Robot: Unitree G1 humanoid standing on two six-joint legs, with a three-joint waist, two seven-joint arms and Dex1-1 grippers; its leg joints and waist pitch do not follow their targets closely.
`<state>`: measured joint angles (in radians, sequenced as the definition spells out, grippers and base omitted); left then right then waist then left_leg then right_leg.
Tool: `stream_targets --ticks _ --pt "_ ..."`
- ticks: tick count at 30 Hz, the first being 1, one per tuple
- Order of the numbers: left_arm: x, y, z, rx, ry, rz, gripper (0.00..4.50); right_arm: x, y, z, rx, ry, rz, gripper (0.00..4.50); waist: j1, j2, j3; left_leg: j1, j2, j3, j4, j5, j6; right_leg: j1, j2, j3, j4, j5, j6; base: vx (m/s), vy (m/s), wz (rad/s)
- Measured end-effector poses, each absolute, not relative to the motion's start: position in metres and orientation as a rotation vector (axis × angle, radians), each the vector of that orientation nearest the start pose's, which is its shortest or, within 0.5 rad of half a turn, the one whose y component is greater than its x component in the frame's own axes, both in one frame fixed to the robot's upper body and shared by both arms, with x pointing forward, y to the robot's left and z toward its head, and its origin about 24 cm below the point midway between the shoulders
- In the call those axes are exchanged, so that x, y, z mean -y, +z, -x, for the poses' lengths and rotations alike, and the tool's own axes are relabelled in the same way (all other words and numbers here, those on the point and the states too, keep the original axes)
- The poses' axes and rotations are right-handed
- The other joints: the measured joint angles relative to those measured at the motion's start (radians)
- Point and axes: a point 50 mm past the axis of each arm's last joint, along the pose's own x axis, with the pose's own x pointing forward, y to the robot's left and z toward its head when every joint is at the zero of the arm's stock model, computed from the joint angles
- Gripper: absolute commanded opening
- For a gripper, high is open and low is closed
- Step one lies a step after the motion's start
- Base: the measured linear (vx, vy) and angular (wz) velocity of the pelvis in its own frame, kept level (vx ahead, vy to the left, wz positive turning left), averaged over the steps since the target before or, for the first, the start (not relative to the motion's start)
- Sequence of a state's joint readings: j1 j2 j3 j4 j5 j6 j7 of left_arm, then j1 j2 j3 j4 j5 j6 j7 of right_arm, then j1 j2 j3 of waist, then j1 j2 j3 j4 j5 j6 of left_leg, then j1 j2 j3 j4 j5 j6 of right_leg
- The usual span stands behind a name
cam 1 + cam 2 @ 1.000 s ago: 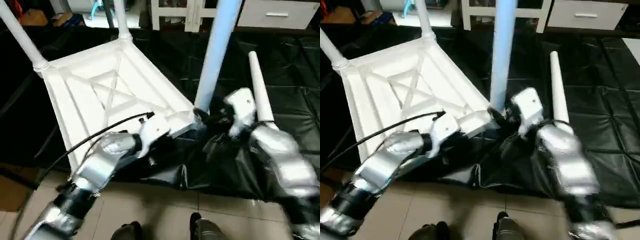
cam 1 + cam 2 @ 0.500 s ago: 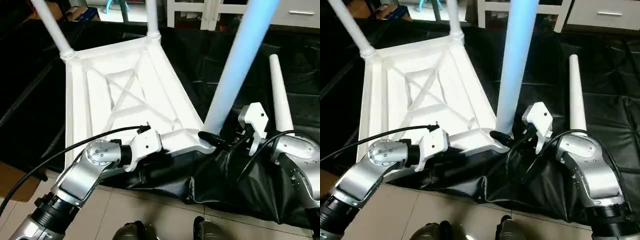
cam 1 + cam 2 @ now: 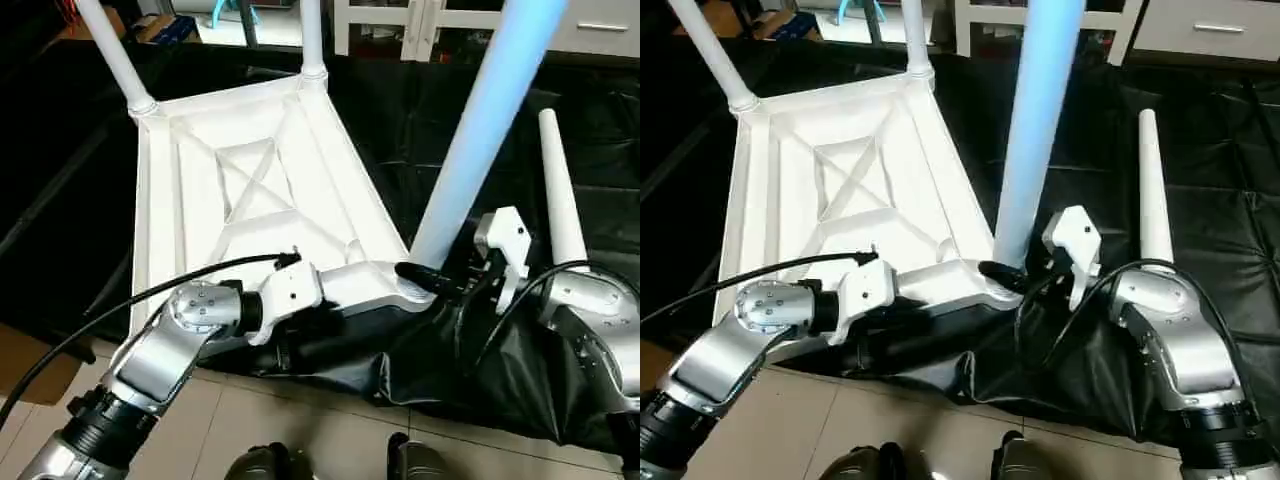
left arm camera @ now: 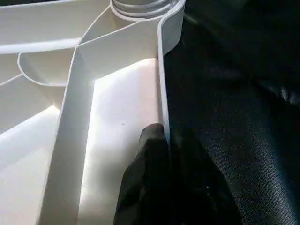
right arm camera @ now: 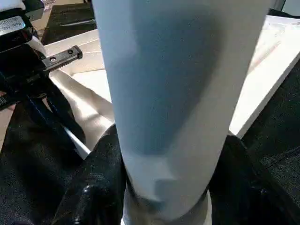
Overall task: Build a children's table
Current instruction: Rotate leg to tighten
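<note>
Nearest, the left pincer [image 4: 157, 154] is still clamping the rim of the upturned table top [image 3: 250, 190] on the black sheet [image 3: 600, 180]. The right pincer [image 3: 425, 277] keeps gripping the third leg [image 3: 470, 150], now standing steadier in its corner socket, whose seating is being hidden. Beyond, the loose fourth leg [image 3: 558, 195] is lying unused.

Two silver metal forearms with round elbow joints end in white plastic wrist housings — left gripper [image 4: 161, 154] and right gripper [image 5: 159, 197] have glossy black fingers; black cables loop along each arm.
</note>
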<state>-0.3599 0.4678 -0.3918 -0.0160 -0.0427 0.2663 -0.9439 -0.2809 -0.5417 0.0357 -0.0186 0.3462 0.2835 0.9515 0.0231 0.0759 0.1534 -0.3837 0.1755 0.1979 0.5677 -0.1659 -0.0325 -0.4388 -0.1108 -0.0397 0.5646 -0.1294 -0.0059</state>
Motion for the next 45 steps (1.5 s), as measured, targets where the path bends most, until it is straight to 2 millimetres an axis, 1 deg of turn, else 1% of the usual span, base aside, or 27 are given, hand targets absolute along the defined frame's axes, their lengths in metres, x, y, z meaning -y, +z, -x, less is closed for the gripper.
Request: stream_targets --ticks 4,5,6,7,9,11,12,14,16,18,20,21,22,24,27,28,29,30,32,33,35,36,37,38,40,42,45 --pt "-0.106 0.076 -0.272 -0.246 -1.241 -0.51 0.0 0.18 0.108 -0.28 -0.1 0.968 0.167 1.92 -0.003 -0.002 -0.001 0.0 0.0 0.0 0.002 0.0 0.0 0.001 0.0 0.0 0.001 0.0 0.0 0.0 0.0 0.0" --pt "-0.104 0.076 -0.272 -0.247 -1.229 -0.504 0.0 0.179 0.107 -0.281 -0.1 0.942 0.164 1.92 -0.006 -0.004 -0.003 0.001 0.0 0.0 0.003 0.0 0.0 0.001 0.0 0.001 0.002 0.0 0.0 0.0 0.0 0.0" --pt "-0.1 0.075 -0.274 -0.257 -1.206 -0.489 0.0 0.175 0.103 -0.285 -0.102 0.887 0.15 1.92 -0.011 -0.006 -0.004 0.001 0.0 0.0 0.004 -0.002 -0.004 0.002 0.0 0.001 0.003 -0.001 0.002 0.0 0.0 0.0" --pt "-0.096 0.074 -0.276 -0.268 -1.172 -0.482 0.0 0.172 0.101 -0.291 -0.1 0.814 0.137 1.92 -0.021 -0.009 -0.006 0.001 0.0 0.0 0.005 -0.003 -0.005 0.003 0.0 0.002 0.003 -0.002 0.004 0.0 0.0 0.0" --pt "-0.086 0.074 -0.282 -0.291 -1.103 -0.449 0.0 0.163 0.098 -0.305 -0.097 0.656 0.103 1.91 -0.035 -0.012 -0.008 0.001 -0.001 -0.001 0.008 -0.003 -0.006 0.003 -0.001 0.002 0.003 -0.004 0.006 -0.059 0.013 -0.1" --pt "-0.076 0.074 -0.288 -0.311 -1.04 -0.425 0.0 0.156 0.096 -0.315 -0.103 0.521 0.065 1.91 -0.044 -0.016 -0.011 0.004 -0.002 -0.003 0.008 -0.003 -0.006 0.003 -0.001 0.001 0.001 -0.004 0.007 -0.032 0.008 -0.06" --pt "-0.069 0.074 -0.291 -0.321 -1.013 -0.406 0.0 0.152 0.096 -0.32 -0.104 0.456 0.044 1.91 -0.044 -0.018 -0.012 0.005 -0.002 -0.003 0.008 -0.003 -0.006 0.003 0.0 0.001 -0.003 -0.005 0.008 0.0 0.0 0.0" --pt "-0.055 0.075 -0.298 -0.345 -0.944 -0.358 0.0 0.144 0.096 -0.332 -0.103 0.314 -0.003 1.91 -0.046 -0.018 -0.011 0.005 -0.003 -0.004 0.008 -0.003 -0.006 0.003 -0.001 0.0 -0.008 -0.006 0.009 -0.034 0.01 -0.04" --pt "-0.036 0.077 -0.303 -0.353 -0.889 -0.301 0.0 0.14 0.095 -0.344 -0.101 0.177 -0.028 1.91 -0.048 -0.019 -0.011 0.001 -0.003 -0.007 0.008 -0.003 -0.006 0.004 -0.001 -0.004 -0.02 -0.006 0.01 -0.067 0.03 -0.08" --pt "-0.027 0.077 -0.306 -0.356 -0.852 -0.267 0.0 0.137 0.096 -0.352 -0.098 0.118 -0.026 1.91 -0.05 -0.019 -0.011 -0.003 -0.004 -0.011 0.008 -0.003 -0.005 0.005 -0.001 -0.01 -0.033 -0.006 0.01 -0.027 0.019 -0.04" --pt "-0.026 0.078 -0.31 -0.36 -0.829 -0.262 0.0 0.133 0.096 -0.358 -0.101 0.096 -0.021 1.91 -0.051 -0.018 -0.01 -0.006 -0.004 -0.015 0.008 -0.003 -0.005 0.005 -0.001 -0.018 -0.043 -0.006 0.01 0.0 0.0 0.0" --pt "-0.027 0.079 -0.311 -0.361 -0.822 -0.261 0.0 0.132 0.097 -0.359 -0.101 0.096 -0.022 1.91 -0.052 -0.019 -0.01 -0.008 -0.004 -0.018 0.008 -0.003 -0.005 0.005 -0.002 -0.024 -0.046 -0.006 0.01 0.0 0.0 0.0" --pt "-0.027 0.079 -0.312 -0.362 -0.819 -0.26 0.0 0.131 0.097 -0.36 -0.097 0.099 -0.024 1.91 -0.052 -0.019 -0.01 -0.008 -0.004 -0.02 0.008 -0.003 -0.005 0.005 -0.003 -0.026 -0.05 -0.006 0.01 0.0 0.0 0.0" --pt "-0.03 0.079 -0.312 -0.361 -0.82 -0.267 0.0 0.131 0.098 -0.36 -0.088 0.147 -0.023 1.91 -0.05 -0.019 -0.01 -0.009 -0.003 -0.022 0.008 -0.003 -0.005 0.005 -0.003 -0.028 -0.052 -0.006 0.009 0.0 0.0 0.0" --pt "-0.039 0.079 -0.31 -0.354 -0.852 -0.274 0.0 0.14 0.098 -0.354 -0.068 0.279 0.013 1.91 -0.046 -0.02 -0.009 -0.01 -0.003 -0.022 0.007 -0.003 -0.005 0.003 -0.002 -0.026 -0.05 -0.001 0.003 0.0 0.0 0.0" --pt "-0.044 0.079 -0.31 -0.351 -0.867 -0.291 0.0 0.145 0.099 -0.351 -0.062 0.313 0.04 2.47 -0.043 -0.02 -0.009 -0.01 -0.003 -0.022 0.007 -0.003 -0.005 0.002 -0.002 -0.025 -0.047 0.0 0.001 0.0 0.0 0.0" --pt "-0.048 0.079 -0.308 -0.338 -0.891 -0.308 0.0 0.149 0.099 -0.345 -0.055 0.367 0.045 2.47 -0.04 -0.019 -0.008 -0.01 -0.003 -0.022 0.007 -0.003 -0.005 0.001 -0.003 -0.025 -0.043 0.0 0.001 0.0 0.0 0.0" --pt "-0.055 0.078 -0.306 -0.327 -0.918 -0.332 0.0 0.153 0.099 -0.339 -0.051 0.438 0.052 2.6 -0.037 -0.019 -0.008 -0.008 -0.003 -0.021 0.007 -0.003 -0.005 0.001 -0.003 -0.023 -0.037 0.002 -0.002 0.0 0.0 0.0" --pt "-0.064 0.078 -0.303 -0.307 -0.955 -0.356 0.0 0.156 0.102 -0.33 -0.034 0.523 0.068 2.77 -0.033 -0.017 -0.007 -0.006 -0.003 -0.02 0.006 -0.003 -0.005 0.0 -0.002 -0.022 -0.03 0.007 -0.007 0.0 0.0 0.0" --pt "-0.074 0.078 -0.3 -0.294 -0.993 -0.384 0.0 0.163 0.107 -0.322 -0.018 0.59 0.097 2.88 -0.029 -0.013 -0.005 -0.006 -0.002 -0.02 0.006 -0.003 -0.005 -0.001 -0.002 -0.023 -0.026 0.007 -0.007 0.0 0.0 0.0" --pt "-0.086 0.077 -0.294 -0.285 -1.044 -0.402 0.0 0.169 0.116 -0.311 0.011 0.696 0.13 2.96 -0.026 -0.012 -0.005 -0.004 -0.001 -0.02 0.005 -0.003 -0.005 0.0 -0.002 -0.022 -0.02 0.007 -0.007 0.027 -0.018 0.03" --pt "-0.09 0.077 -0.291 -0.282 -1.078 -0.404 0.0 0.171 0.123 -0.307 0.029 0.747 0.15 3.09 -0.023 -0.012 -0.005 -0.003 0.0 -0.021 0.005 -0.003 -0.005 0.0 -0.001 -0.022 -0.017 0.007 -0.007 0.056 -0.034 0.06" --pt "-0.093 0.077 -0.289 -0.284 -1.098 -0.414 0.0 0.174 0.127 -0.303 0.036 0.786 0.166 3.09 -0.019 -0.011 -0.005 -0.003 0.001 -0.021 0.004 -0.003 -0.005 0.0 -0.001 -0.022 -0.016 0.007 -0.007 0.056 -0.034 0.06" --pt "-0.094 0.077 -0.286 -0.285 -1.12 -0.413 0.0 0.176 0.129 -0.3 0.035 0.814 0.182 3.19 -0.017 -0.012 -0.005 -0.002 0.001 -0.021 0.003 -0.003 -0.005 0.0 0.0 -0.022 -0.016 0.007 -0.007 0.056 -0.029 0.08" --pt "-0.097 0.077 -0.281 -0.284 -1.168 -0.417 0.0 0.184 0.127 -0.294 0.001 0.853 0.21 3.41 -0.011 -0.012 -0.005 -0.002 0.002 -0.017 0.002 -0.003 -0.005 0.001 0.0 -0.019 -0.009 0.011 -0.013 0.062 -0.024 0.14" --pt "-0.097 0.078 -0.278 -0.282 -1.194 -0.413 0.0 0.188 0.123 -0.29 -0.03 0.869 0.215 3.41 -0.007 -0.01 -0.005 -0.002 0.003 -0.009 0.001 -0.003 -0.005 0.0 0.0 -0.011 -0.004 0.008 -0.008 0.064 -0.011 0.14" --pt "-0.097 0.079 -0.276 -0.276 -1.207 -0.416 0.0 0.191 0.122 -0.288 -0.048 0.888 0.219 3.41 -0.001 -0.009 -0.005 -0.003 0.004 -0.003 0.001 -0.001 -0.002 -0.003 0.0 -0.007 -0.004 0.005 -0.004 0.04 0.001 0.04"
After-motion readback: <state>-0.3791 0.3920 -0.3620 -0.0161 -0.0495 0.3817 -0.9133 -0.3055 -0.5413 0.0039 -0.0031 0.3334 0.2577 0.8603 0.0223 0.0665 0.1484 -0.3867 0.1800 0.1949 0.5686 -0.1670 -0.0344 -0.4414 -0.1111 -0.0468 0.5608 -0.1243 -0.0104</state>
